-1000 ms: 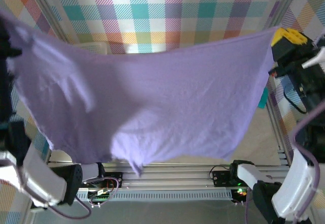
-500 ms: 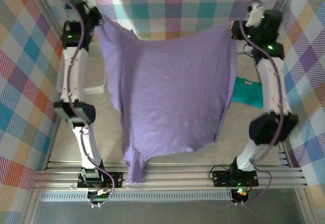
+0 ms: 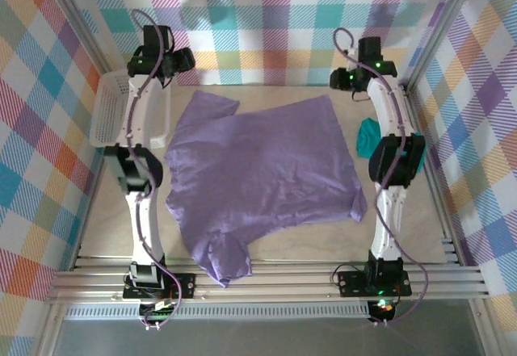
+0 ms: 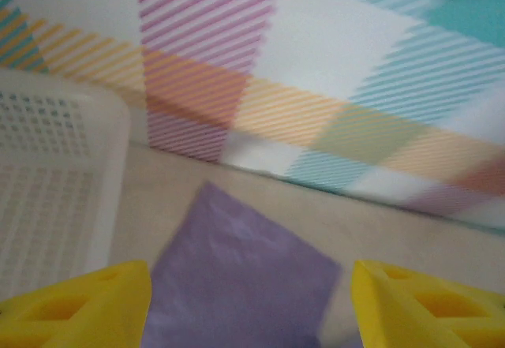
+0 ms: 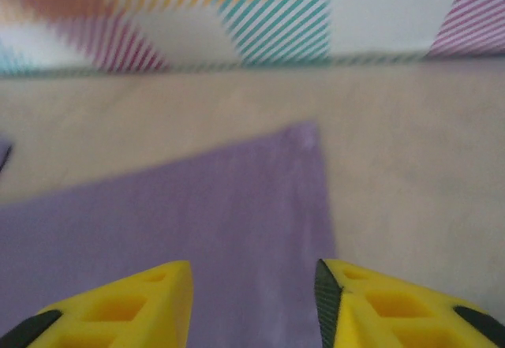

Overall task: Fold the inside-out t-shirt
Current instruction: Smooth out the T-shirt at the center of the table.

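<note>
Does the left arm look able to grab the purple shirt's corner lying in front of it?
Probably yes: the left gripper is open and faces the t-shirt corner, which lies flat and uncovered on the table; the white basket sits off to one side.

The beige table [image 3: 311, 239] carried the lavender t-shirt [image 3: 258, 170] spread mostly flat and rumpled across its middle, a white basket [image 3: 109, 114] at its far left edge, and a crumpled teal t-shirt [image 3: 367, 136] at its right edge.

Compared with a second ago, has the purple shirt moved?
Yes. The purple shirt dropped from the air onto the table, right of the white basket.
</note>
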Robot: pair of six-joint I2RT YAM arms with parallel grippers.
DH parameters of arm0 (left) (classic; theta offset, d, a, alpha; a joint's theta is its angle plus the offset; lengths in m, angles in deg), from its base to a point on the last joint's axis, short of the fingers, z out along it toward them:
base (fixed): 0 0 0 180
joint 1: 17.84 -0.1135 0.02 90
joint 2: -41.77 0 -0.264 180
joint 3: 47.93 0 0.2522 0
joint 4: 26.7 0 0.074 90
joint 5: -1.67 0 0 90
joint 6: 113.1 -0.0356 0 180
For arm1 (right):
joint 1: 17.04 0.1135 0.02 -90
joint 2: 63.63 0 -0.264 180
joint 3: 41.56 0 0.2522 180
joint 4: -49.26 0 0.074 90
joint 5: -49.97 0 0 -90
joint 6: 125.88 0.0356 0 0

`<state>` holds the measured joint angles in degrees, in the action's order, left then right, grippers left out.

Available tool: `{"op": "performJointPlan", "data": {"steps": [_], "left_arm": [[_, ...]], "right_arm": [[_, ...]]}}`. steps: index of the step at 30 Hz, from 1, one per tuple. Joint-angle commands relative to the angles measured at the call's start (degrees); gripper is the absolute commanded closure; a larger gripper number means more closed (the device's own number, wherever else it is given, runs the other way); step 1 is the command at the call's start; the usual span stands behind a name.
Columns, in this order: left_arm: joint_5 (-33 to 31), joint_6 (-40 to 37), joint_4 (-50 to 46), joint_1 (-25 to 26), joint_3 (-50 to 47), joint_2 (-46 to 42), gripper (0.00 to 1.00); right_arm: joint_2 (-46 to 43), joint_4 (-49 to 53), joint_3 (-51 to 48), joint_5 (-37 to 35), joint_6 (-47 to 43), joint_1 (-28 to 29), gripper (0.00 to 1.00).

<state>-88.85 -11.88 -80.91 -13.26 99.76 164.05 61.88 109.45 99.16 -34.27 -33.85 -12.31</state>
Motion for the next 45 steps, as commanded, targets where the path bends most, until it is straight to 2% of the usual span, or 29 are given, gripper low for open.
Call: {"op": "performJointPlan", "data": {"steps": [1,4,7,11,12,14,16,19,21,23,28,32,35,37,41,43,45], "left_arm": [[4.79,4.70,14.22,3.25,-23.79,-20.84,0.31],[6.85,9.26,22.48,5.10,-42.50,-32.60,0.30],[7.18,11.68,27.04,10.49,-56.74,-39.70,0.29],[4.58,11.98,26.97,23.18,-69.62,-42.16,0.28],[6.70,12.43,29.07,26.01,-72.14,-40.87,0.28],[9.34,13.35,31.75,30.63,-73.94,-36.61,0.26],[12.17,10.81,32.94,36.00,-72.75,-31.26,0.25],[9.36,1.61,32.88,45.71,-68.83,-24.05,0.23],[4.96,-6.27,33.54,52.09,-66.65,-19.73,0.23],[2.12,-11.58,35.11,55.81,-64.90,-16.58,0.23],[-0.11,-21.06,38.06,60.23,-60.04,-8.99,0.25],[-0.45,-25.08,37.28,61.43,-55.18,-2.37,0.34],[-5.03,-27.35,37.90,61.43,-53.82,1.08,0.44],[-6.49,-28.35,39.78,61.42,-54.42,1.61,0.53],[-6.69,-25.77,41.47,61.13,-58.29,-1.92,0.84],[-3.56,-22.05,41.83,59.66,-62.82,-6.84,0.92],[4.84,-16.85,42.84,56.46,-68.40,-12.49,0.99]], "right_arm": [[-19.73,-4.37,-20.30,-0.74,-1.27,2.65,0.53],[-32.39,-5.75,-38.24,-1.64,3.52,3.77,0.51],[-42.70,-4.46,-54.01,-5.56,9.64,4.53,0.44],[-50.41,1.43,-68.29,-12.10,16.98,4.51,0.43],[-51.54,1.28,-72.23,-12.52,18.85,4.58,0.43],[-51.24,0.45,-76.06,-12.67,21.71,4.41,0.43],[-48.81,-1.36,-77.97,-13.03,23.16,4.04,0.43],[-44.06,-3.62,-78.22,-9.94,23.03,1.98,0.44],[-41.94,-3.85,-77.54,-9.25,22.34,1.28,0.45],[-40.70,-3.49,-77.13,-8.95,21.76,0.58,0.45],[-38.41,-3.02,-76.73,-6.86,19.96,-2.09,0.49],[-36.71,-4.43,-76.37,-4.62,19.50,-3.17,0.65],[-36.22,-4.83,-75.14,-2.10,18.73,-3.60,0.77],[-35.87,-4.99,-74.18,0.81,18.48,-3.64,0.83],[-34.91,-5.51,-71.18,9.24,18.02,-3.77,0.89],[-34.15,-6.76,-69.75,14.66,18.12,-3.72,0.90],[-32.21,-9.05,-67.67,20.82,18.04,-3.66,0.91]]}}
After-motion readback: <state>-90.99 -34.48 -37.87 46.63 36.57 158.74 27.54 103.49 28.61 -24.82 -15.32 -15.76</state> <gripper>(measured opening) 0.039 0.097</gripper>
